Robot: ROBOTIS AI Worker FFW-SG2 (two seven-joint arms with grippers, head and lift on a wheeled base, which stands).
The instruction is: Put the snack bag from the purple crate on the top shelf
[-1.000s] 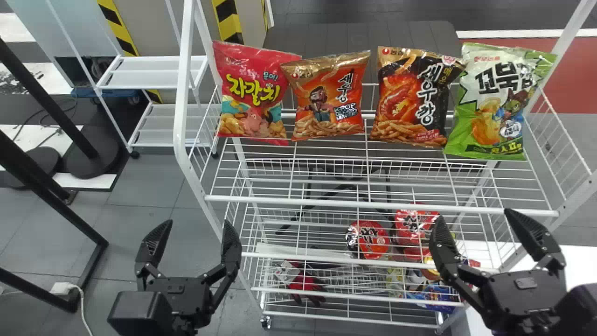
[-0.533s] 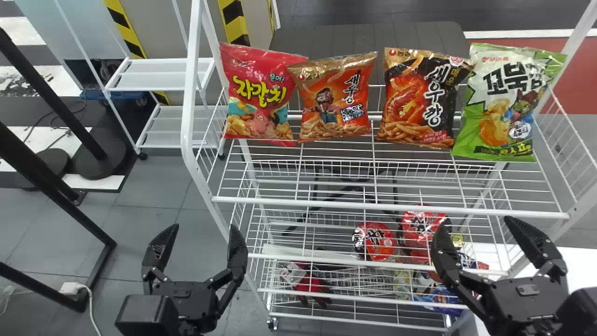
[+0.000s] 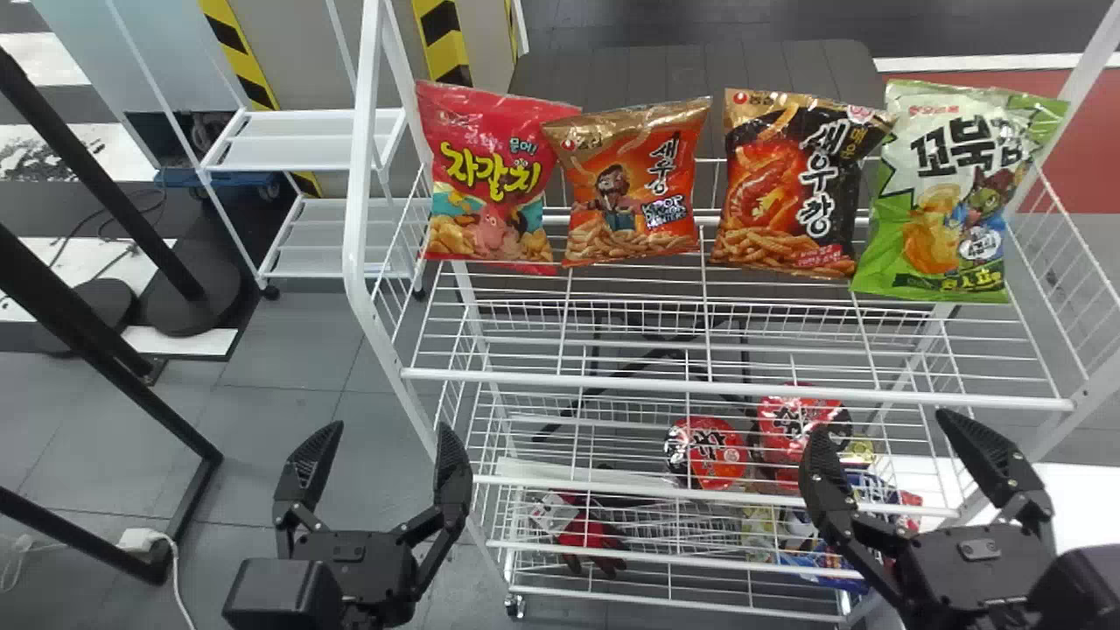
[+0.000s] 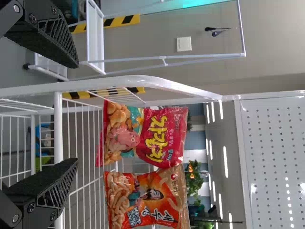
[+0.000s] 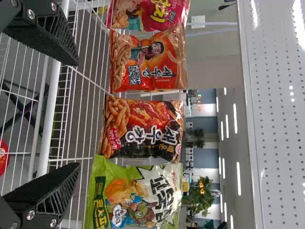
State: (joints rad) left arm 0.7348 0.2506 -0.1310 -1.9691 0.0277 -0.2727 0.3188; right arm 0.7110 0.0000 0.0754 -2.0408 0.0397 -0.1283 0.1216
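Both grippers stand open and empty before the white wire rack: my left gripper [image 3: 383,433] off its left front corner, my right gripper [image 3: 878,426] below the top shelf's front rail near the right end. On the top shelf [image 3: 665,381], a red bag [image 3: 490,179], an orange bag [image 3: 632,188], a black-and-orange bag [image 3: 792,188] and a green bag [image 3: 949,197] stand in a row along the back. In the left wrist view my left gripper [image 4: 76,113] has the red bag [image 4: 155,136] beyond it; the right wrist view has my right gripper [image 5: 77,114] facing the row.
Lower rack levels hold red-lidded cups [image 3: 707,451], red-and-black gloves [image 3: 588,535] and blue packs [image 3: 822,560]. A white surface [image 3: 1063,516] lies at the right. Black stand poles [image 3: 96,367] and a small white cart [image 3: 297,140] stand to the left.
The rack and its bags have shifted slightly right in the head view. My left gripper has shifted right with them; my right gripper sits slightly farther left relative to the rack.
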